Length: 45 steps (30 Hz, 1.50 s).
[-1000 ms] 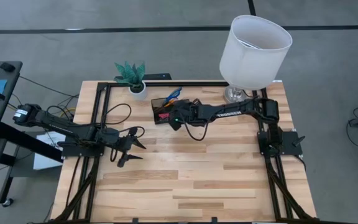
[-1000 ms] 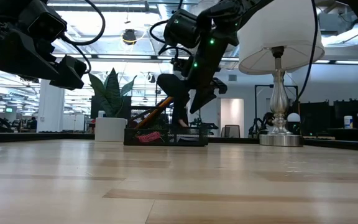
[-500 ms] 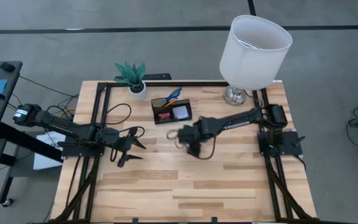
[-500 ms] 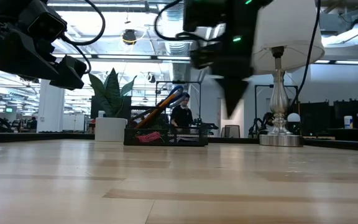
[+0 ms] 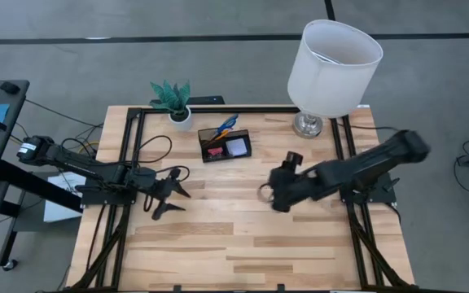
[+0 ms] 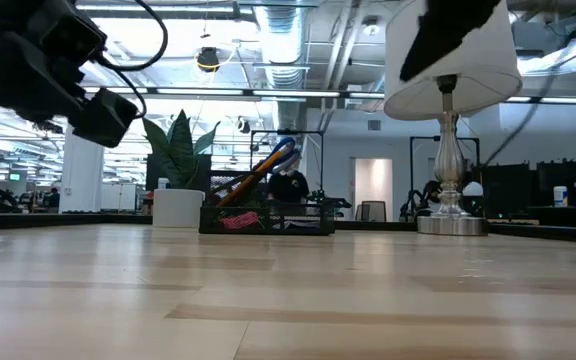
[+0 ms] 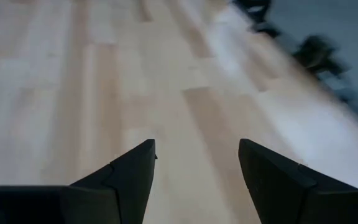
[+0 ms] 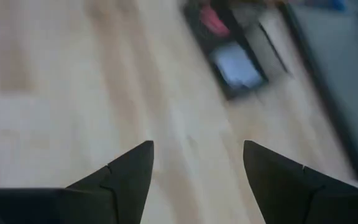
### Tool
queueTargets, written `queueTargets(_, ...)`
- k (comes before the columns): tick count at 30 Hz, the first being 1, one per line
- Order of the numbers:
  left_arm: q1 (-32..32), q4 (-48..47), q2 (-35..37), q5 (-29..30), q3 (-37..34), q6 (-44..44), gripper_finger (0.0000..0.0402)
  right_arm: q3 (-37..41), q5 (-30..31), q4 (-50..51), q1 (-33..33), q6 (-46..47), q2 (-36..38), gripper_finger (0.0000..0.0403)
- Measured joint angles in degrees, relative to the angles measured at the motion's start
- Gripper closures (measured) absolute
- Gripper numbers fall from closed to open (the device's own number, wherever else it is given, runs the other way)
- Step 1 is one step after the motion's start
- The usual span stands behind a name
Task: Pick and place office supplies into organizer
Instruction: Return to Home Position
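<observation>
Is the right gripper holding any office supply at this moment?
No, the right gripper is open, with only the wooden table showing between its fingers.

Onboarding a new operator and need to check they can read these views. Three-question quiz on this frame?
1. Which arm's side of the table does the lamp stand on?
2. True or false: the right claw is shut on a pencil.
3. The pale note pad lies: A) in the organizer, B) on bare wood, C) under the lamp.
Key: 1 right; 2 false, it is open and empty; 3 A.
</observation>
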<state>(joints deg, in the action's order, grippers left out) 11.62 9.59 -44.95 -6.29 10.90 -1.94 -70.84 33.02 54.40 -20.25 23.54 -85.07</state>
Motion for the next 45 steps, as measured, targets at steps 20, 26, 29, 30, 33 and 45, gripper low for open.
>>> queueTargets(20,1.3,-5.21,2.0,7.17,-0.03,-1.39,0.0178,38.88,-57.07,-52.78,11.89,-32.59,27.2,0.0163)
queueTargets(26,0.87,-14.96,11.96,7.62,-0.02,-1.37,0.0178,45.41,-82.41,-68.03,17.69,-32.52,24.68,0.0163)
queueTargets(29,-1.42,-19.88,17.13,7.65,-0.02,-1.35,0.0178,49.19,-95.13,-79.0,21.41,-28.84,23.98,0.0163)
queueTargets(30,-2.33,-21.31,18.66,7.65,-0.02,-1.35,0.0178,50.36,-97.3,-82.12,22.53,-26.51,23.92,0.0163)
queueTargets(33,-5.22,-25.27,23.16,7.72,-0.02,-1.35,0.0178,53.57,-98.76,-87.11,25.32,-21.27,23.94,0.0163)
queueTargets(45,-14.59,-34.38,38.01,7.87,-0.41,-1.65,0.0178,67.01,-69.56,-103.28,27.58,-13.12,23.9,0.0163)
